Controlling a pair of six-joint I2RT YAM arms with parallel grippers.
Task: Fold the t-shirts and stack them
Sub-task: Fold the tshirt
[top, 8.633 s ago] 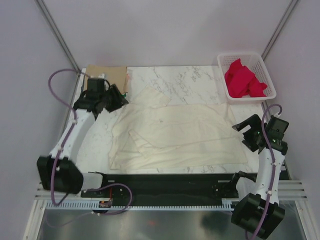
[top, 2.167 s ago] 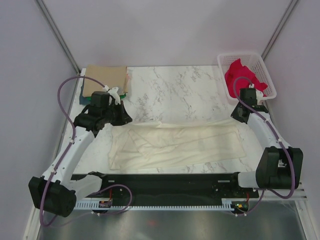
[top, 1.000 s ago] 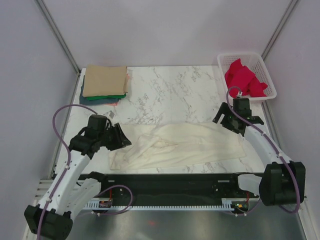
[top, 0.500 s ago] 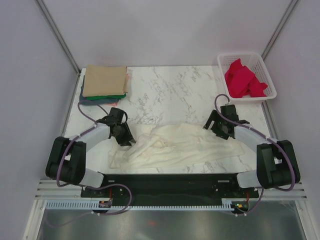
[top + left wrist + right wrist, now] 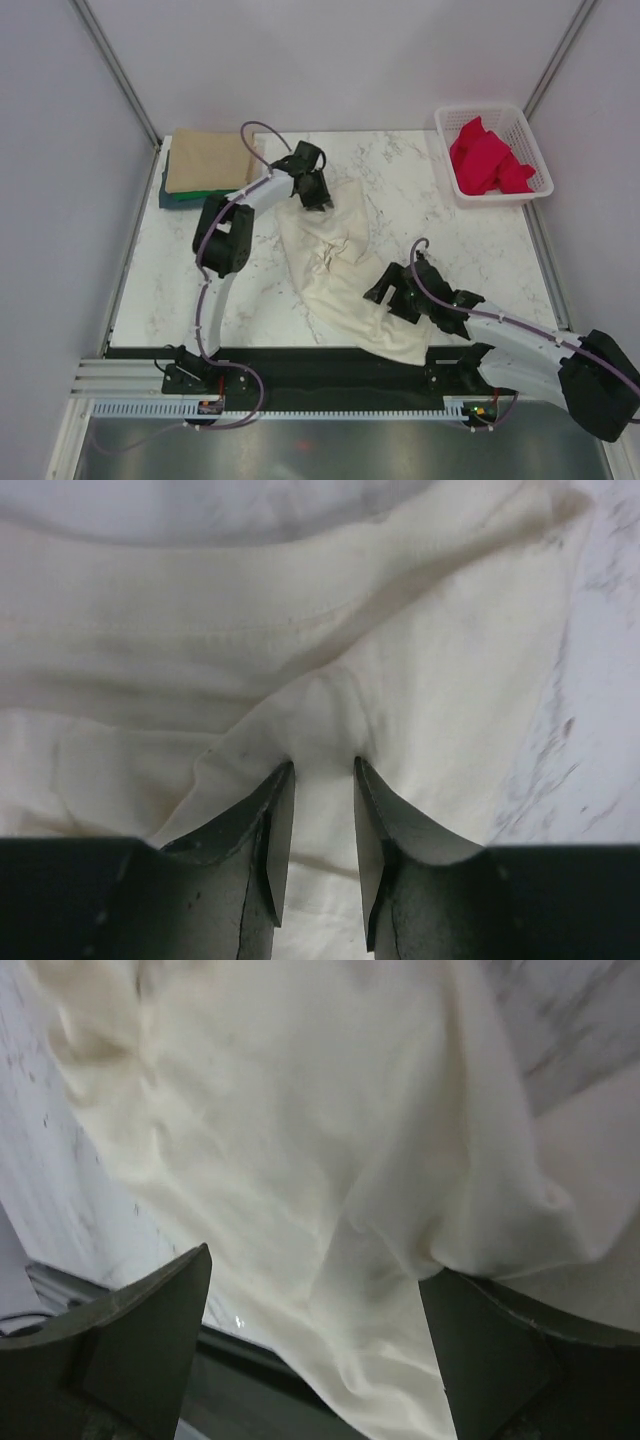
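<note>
The large cream t-shirt (image 5: 340, 260) lies bunched in a diagonal strip from the table's back centre to the front edge, its lower end hanging over the black rail. My left gripper (image 5: 314, 193) is stretched to the strip's far end; in the left wrist view it (image 5: 323, 770) is part open just over the cream cloth (image 5: 300, 630). My right gripper (image 5: 392, 296) sits low over the strip's near end; in the right wrist view it (image 5: 315, 1270) is open wide with cream cloth (image 5: 300, 1110) between and draped on the right finger. Folded tan and green t-shirts (image 5: 205, 165) are stacked at the back left.
A white mesh basket (image 5: 495, 110) holding red cloth (image 5: 485, 160) stands at the back right corner. The marble tabletop (image 5: 420, 190) shows around the shirt. A black rail (image 5: 300, 365) runs along the near edge.
The cream t-shirt has been swung from lying across the front to a diagonal strip. My left gripper went to the back centre with its end; my right gripper dropped to the front.
</note>
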